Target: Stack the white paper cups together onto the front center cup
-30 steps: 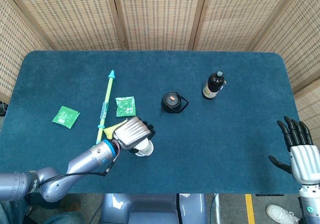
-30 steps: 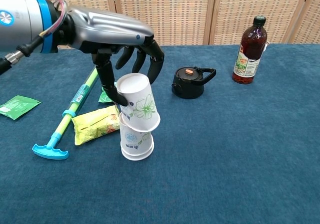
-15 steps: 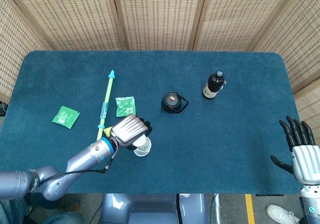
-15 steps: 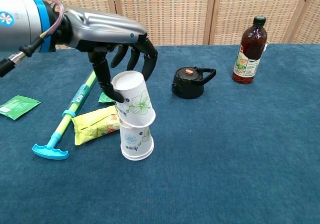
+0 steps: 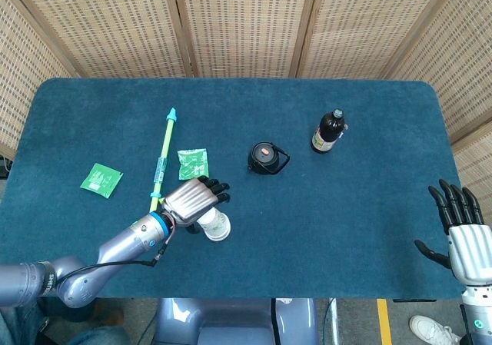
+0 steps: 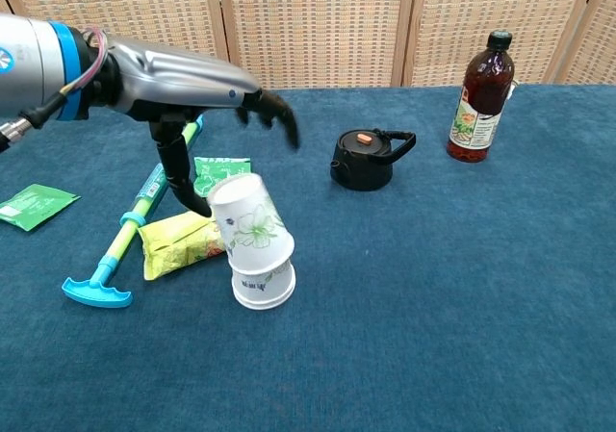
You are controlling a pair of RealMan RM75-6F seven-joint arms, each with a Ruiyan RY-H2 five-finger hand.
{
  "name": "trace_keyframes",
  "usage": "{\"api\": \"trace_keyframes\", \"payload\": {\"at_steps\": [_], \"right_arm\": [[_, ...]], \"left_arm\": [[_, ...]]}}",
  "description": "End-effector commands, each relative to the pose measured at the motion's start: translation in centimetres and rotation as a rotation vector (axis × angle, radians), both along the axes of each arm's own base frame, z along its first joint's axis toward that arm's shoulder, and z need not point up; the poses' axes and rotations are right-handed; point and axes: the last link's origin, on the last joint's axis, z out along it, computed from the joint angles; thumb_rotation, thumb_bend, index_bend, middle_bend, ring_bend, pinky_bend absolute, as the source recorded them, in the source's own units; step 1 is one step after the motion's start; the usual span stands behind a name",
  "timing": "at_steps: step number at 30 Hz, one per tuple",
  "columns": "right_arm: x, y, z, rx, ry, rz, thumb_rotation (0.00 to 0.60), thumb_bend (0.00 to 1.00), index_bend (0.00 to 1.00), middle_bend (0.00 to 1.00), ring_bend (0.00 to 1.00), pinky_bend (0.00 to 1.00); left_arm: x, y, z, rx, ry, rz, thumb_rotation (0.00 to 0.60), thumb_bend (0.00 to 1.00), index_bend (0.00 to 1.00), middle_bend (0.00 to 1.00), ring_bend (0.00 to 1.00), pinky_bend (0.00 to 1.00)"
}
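Observation:
Two white paper cups with a flower print stand upside down, one on the other, near the table's front center. The upper cup (image 6: 250,225) leans to the left on the lower cup (image 6: 262,283); from above the pair shows as one stack (image 5: 216,224). My left hand (image 6: 192,81) (image 5: 192,199) hovers above and left of the stack, its fingers spread and raised off the cup, the thumb (image 6: 178,172) hanging close by the upper cup's left side. My right hand (image 5: 463,233) is at the front right edge, fingers apart and holding nothing.
A black teapot with a handle (image 6: 368,160) and a brown bottle (image 6: 481,71) stand behind and to the right. A green and blue stick (image 6: 135,220), a yellow packet (image 6: 178,241) and green sachets (image 5: 193,163) (image 5: 101,179) lie left of the stack.
My left hand let go of the upper cup and drew its fingers up and to the left. The upper cup sank lower onto the lower cup and tilted left. The right hand stayed put.

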Motion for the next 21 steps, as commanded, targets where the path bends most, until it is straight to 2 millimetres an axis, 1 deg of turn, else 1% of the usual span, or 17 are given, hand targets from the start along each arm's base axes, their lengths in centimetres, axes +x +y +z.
{"api": "trace_keyframes", "payload": {"at_steps": [1,5,7,8,9,10,11,14,15,16,17,19,21], "right_arm": [[0.1,0.1,0.0,0.000,-0.001,0.003,0.600,0.00,0.00,0.00,0.00,0.00],[0.1,0.2,0.1,0.005,-0.004,0.010,0.600,0.00,0.00,0.00,0.00,0.00],[0.2,0.3,0.1,0.007,-0.006,0.015,0.600,0.00,0.00,0.00,0.00,0.00],[0.3,0.4,0.1,0.008,-0.006,0.016,0.600,0.00,0.00,0.00,0.00,0.00],[0.3,0.4,0.1,0.007,-0.004,0.017,0.600,0.00,0.00,0.00,0.00,0.00],[0.3,0.4,0.1,0.006,-0.002,0.018,0.600,0.00,0.00,0.00,0.00,0.00],[0.3,0.4,0.1,0.003,0.004,0.019,0.600,0.00,0.00,0.00,0.00,0.00],[0.4,0.5,0.1,-0.006,0.021,0.021,0.600,0.00,0.00,0.00,0.00,0.00],[0.4,0.5,0.0,-0.008,0.030,0.021,0.600,0.00,0.00,0.00,0.00,0.00],[0.3,0.6,0.0,-0.012,0.046,0.018,0.600,0.00,0.00,0.00,0.00,0.00],[0.4,0.7,0.0,-0.015,0.054,0.017,0.600,0.00,0.00,0.00,0.00,0.00],[0.4,0.7,-0.1,-0.017,0.064,0.016,0.600,0.00,0.00,0.00,0.00,0.00],[0.5,0.8,-0.1,-0.015,0.066,0.017,0.600,0.00,0.00,0.00,0.00,0.00]], "left_arm": [[-0.6,0.3,1.6,0.019,-0.131,0.054,0.600,0.00,0.00,0.00,0.00,0.00],[-3.5,1.0,4.0,0.118,-0.182,0.090,0.600,0.00,0.00,0.00,0.00,0.00],[-6.0,1.2,5.6,0.210,-0.186,0.117,0.600,0.00,0.00,0.00,0.00,0.00],[-7.6,1.1,6.5,0.264,-0.188,0.145,0.600,0.00,0.00,0.00,0.00,0.00],[-8.7,1.0,7.1,0.301,-0.193,0.171,0.600,0.00,0.00,0.00,0.00,0.00],[-9.7,0.6,7.7,0.337,-0.203,0.191,0.600,0.00,0.00,0.00,0.00,0.00],[-11.3,0.2,8.5,0.393,-0.218,0.232,0.600,0.00,0.00,0.00,0.00,0.00],[-15.0,-1.6,9.9,0.517,-0.246,0.326,0.600,0.00,0.00,0.00,0.00,0.00],[-16.8,-2.5,10.6,0.579,-0.237,0.378,0.600,0.00,0.00,0.00,0.00,0.00],[-19.8,-4.6,11.3,0.679,-0.209,0.473,0.600,0.00,0.00,0.00,0.00,0.00],[-20.8,-5.8,11.3,0.713,-0.205,0.513,0.600,0.00,0.00,0.00,0.00,0.00],[-22.2,-7.6,11.2,0.742,-0.212,0.569,0.600,0.00,0.00,0.00,0.00,0.00],[-23.0,-8.7,11.3,0.749,-0.217,0.594,0.600,0.00,0.00,0.00,0.00,0.00]]}}
